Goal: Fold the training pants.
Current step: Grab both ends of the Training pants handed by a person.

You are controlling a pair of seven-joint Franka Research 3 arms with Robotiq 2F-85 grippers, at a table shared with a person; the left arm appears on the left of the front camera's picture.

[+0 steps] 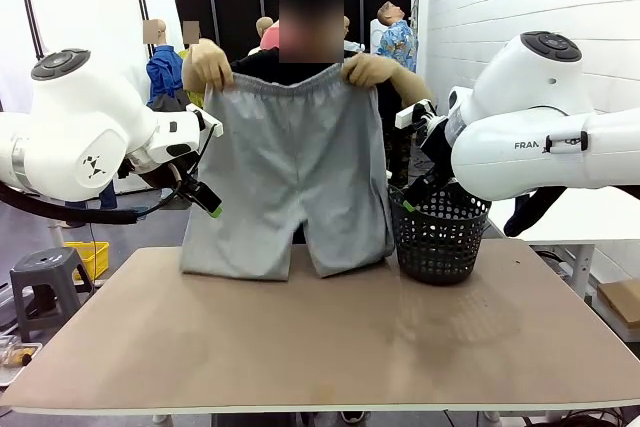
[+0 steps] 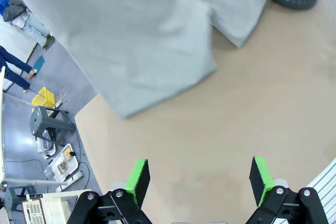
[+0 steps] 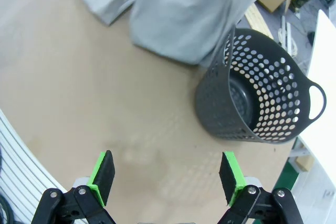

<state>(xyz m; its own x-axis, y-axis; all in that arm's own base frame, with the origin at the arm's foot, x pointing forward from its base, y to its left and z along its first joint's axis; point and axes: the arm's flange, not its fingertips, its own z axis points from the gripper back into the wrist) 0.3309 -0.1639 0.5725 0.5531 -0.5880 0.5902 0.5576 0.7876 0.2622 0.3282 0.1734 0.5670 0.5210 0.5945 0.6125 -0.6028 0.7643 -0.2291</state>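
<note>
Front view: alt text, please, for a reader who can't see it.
A person holds light grey training pants up by the waistband, legs hanging down over the table. A black mesh basket stands beside them; white robot arms flank both sides.

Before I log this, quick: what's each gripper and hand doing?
Left gripper: open, empty.
Right gripper: open, empty.
Person's hands: holding the training pants.

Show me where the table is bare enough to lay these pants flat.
The whole near half of the table is bare, from the hems of the training pants to the robot-side edge. Crowded: the far strip, where the pant legs reach the table beside the basket.
</note>
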